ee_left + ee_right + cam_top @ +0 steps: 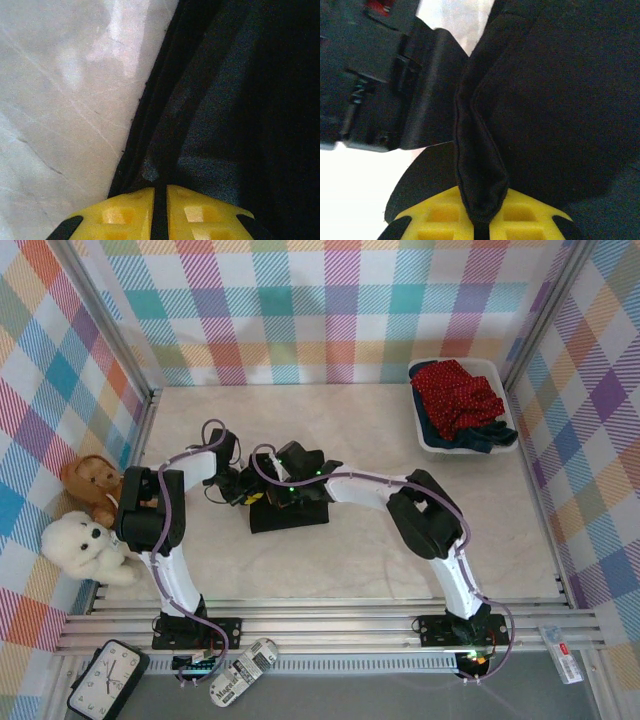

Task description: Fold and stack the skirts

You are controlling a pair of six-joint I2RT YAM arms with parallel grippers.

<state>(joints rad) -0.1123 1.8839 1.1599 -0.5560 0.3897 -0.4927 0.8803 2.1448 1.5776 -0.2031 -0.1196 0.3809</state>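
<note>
The black skirt point(290, 517) lay on the table point(400, 540) between the two arms, with both grippers at it. The right gripper point(480, 222) was clamped on a raised fold of its edge. The fold rose from between the fingers point(520, 220), and the rest of the cloth spread ahead and to their right. The left gripper point(160, 200) had its fingers point(127, 212) nearly together on a hem running ahead of them, with bare table to their left and cloth to their right.

Handling judgement: the cloth appeared light, soft and limp, not fragile, and would sag from any grip. Take hold at hems or corners, through all layers; a shallow pinch may slip.
</note>
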